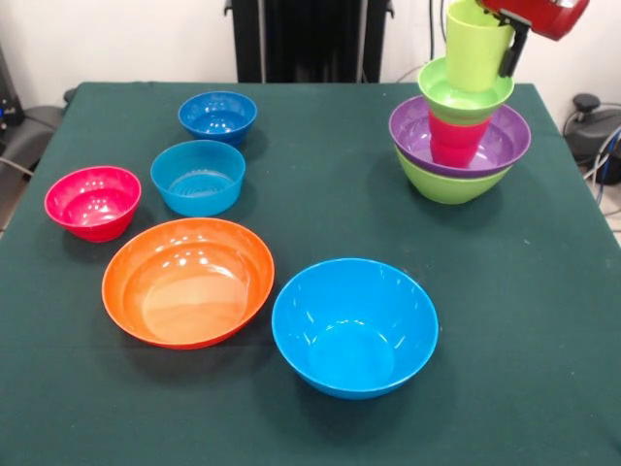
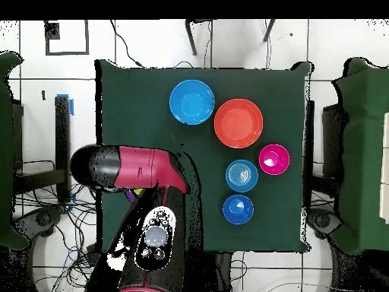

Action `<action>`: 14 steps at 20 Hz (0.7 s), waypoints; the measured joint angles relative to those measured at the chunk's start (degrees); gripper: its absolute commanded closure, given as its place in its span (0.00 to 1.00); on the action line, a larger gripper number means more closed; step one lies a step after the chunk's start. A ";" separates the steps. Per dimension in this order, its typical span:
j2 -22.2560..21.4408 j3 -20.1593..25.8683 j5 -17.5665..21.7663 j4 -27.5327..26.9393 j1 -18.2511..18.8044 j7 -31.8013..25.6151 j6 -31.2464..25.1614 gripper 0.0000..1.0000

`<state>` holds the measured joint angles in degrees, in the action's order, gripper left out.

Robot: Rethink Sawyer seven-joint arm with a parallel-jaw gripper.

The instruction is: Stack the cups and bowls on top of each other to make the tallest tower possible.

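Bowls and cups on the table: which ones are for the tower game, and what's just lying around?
For the tower:
the tower itself, with the lime green cup on top
large orange bowl
large light blue bowl
small pink-red bowl
small light blue bowl
small dark blue bowl

Just lying about:
cables beside the table

The tower [image 1: 460, 146] stands at the counter's far corner: large lime-green bowl, purple bowl, red cup, small lime bowl, lime cup [image 1: 475, 47] on top. Five bowls [image 1: 354, 325] sit loose, upright, apart.
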<state>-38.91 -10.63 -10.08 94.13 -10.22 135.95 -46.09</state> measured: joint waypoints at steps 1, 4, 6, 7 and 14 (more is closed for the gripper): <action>-0.01 0.00 0.00 0.22 -0.14 0.00 0.02 1.00; -0.01 0.00 0.01 0.81 -0.52 0.00 0.02 1.00; -0.01 0.00 0.06 1.14 -0.60 0.00 0.02 1.00; -0.01 0.01 0.08 1.22 -0.60 0.00 0.02 1.00; -0.02 0.01 0.18 2.21 -0.60 0.00 0.12 1.00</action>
<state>-38.92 -10.62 -9.90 96.34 -10.82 135.95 -45.97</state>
